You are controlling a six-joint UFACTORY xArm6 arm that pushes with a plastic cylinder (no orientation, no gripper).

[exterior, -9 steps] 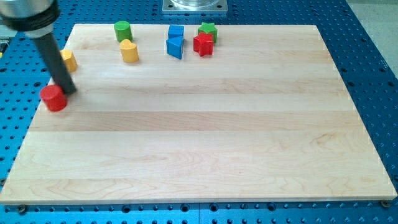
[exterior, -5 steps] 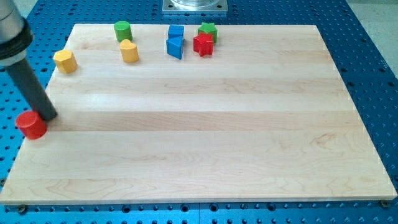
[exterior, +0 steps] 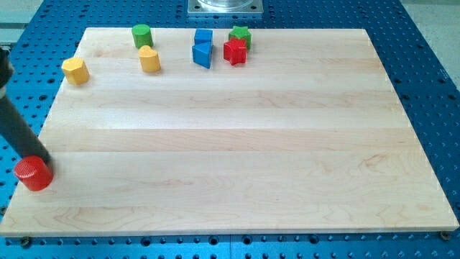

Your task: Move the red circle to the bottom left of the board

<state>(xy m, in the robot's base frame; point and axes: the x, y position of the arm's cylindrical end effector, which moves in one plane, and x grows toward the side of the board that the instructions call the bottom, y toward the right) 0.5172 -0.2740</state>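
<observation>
Camera view: red circle [exterior: 33, 174] sits at the board's [exterior: 230, 180] left edge, near the bottom left corner, slightly overhanging. My tip [exterior: 43, 160] touches its upper right side. No gripper on this rig, just the rod. Block looks light, rigid, smooth, likely slides easily and may roll off the contact; push from its top side, centred, to send it down along the edge.

A single camera looked down at a slant from beyond the view's bottom edge of the board [exterior: 237, 144], facing toward a metal mount [exterior: 226, 6] at the view's top. It stood near enough that the board nearly filled the frame, with blue perforated table [exterior: 431, 86] on all sides.
</observation>
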